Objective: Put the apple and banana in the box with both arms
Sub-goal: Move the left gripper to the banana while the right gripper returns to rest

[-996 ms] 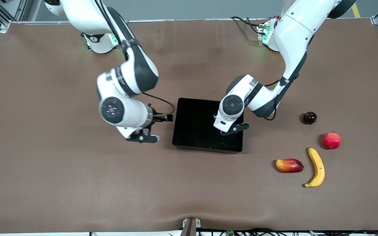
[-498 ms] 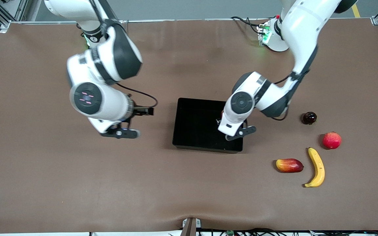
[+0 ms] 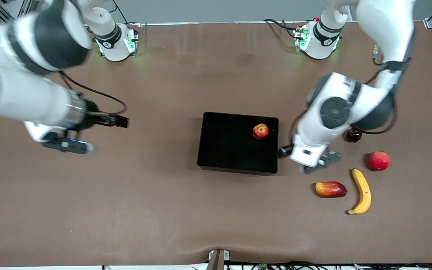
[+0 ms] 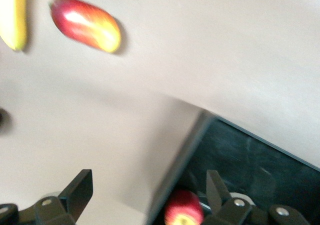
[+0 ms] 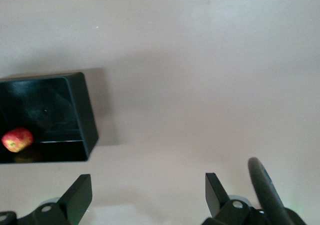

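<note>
The apple (image 3: 260, 131) lies free in the black box (image 3: 228, 147), in the corner by the left arm's end; the left wrist view also shows the apple (image 4: 184, 210) just inside the box wall (image 4: 182, 157). My left gripper (image 3: 306, 160) hangs open and empty over the table beside that wall, left gripper (image 4: 148, 185) jaws wide. The banana (image 3: 362, 191) lies on the table nearer the front camera, banana (image 4: 12, 15). My right gripper (image 3: 66, 144) is open and empty above bare table toward the right arm's end, right gripper (image 5: 147, 182), with the box (image 5: 82, 112) and apple (image 5: 17, 139) off to one side.
A red-and-yellow mango-shaped fruit (image 3: 330, 189) lies beside the banana, mango-shaped fruit (image 4: 86, 24). A pink-red round fruit (image 3: 379, 160) and a dark round fruit (image 3: 354, 135) sit toward the left arm's end, the dark one partly covered by the left arm.
The left gripper opened and left the apple in the box, then swung off the box toward the loose fruits. The right arm rose and drew away from the box toward its own end.
</note>
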Controlling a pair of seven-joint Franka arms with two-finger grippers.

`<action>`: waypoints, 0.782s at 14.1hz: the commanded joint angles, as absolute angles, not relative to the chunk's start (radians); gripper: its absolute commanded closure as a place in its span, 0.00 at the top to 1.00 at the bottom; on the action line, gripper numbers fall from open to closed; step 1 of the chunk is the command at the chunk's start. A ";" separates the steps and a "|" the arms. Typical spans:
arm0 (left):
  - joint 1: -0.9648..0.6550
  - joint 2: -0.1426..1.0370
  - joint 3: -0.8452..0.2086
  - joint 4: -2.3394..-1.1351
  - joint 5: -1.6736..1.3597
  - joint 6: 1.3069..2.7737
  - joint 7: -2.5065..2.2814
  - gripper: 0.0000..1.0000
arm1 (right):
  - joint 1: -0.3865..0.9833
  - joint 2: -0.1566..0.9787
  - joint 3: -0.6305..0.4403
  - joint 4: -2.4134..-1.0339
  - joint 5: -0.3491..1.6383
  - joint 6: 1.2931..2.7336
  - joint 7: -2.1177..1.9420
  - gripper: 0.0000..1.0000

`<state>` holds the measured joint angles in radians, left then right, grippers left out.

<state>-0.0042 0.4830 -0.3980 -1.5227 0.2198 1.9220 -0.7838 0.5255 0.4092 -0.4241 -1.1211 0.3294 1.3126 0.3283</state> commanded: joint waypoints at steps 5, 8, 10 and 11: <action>0.225 0.610 -0.403 -1.517 0.495 2.058 -0.471 1.00 | 0.445 0.316 -0.465 -1.144 0.081 1.308 -0.162 1.00; 0.311 0.695 -0.403 -1.480 0.517 2.176 -0.277 1.00 | 0.436 0.205 -0.471 -1.324 0.077 1.446 -0.179 1.00; 0.363 0.741 -0.403 -1.462 0.512 2.255 -0.168 1.00 | 0.420 0.061 -0.471 -1.560 0.052 1.624 -0.326 1.00; 0.373 0.765 -0.403 -1.460 0.512 2.293 -0.143 1.00 | 0.390 0.002 -0.471 -1.659 0.051 1.693 -0.409 1.00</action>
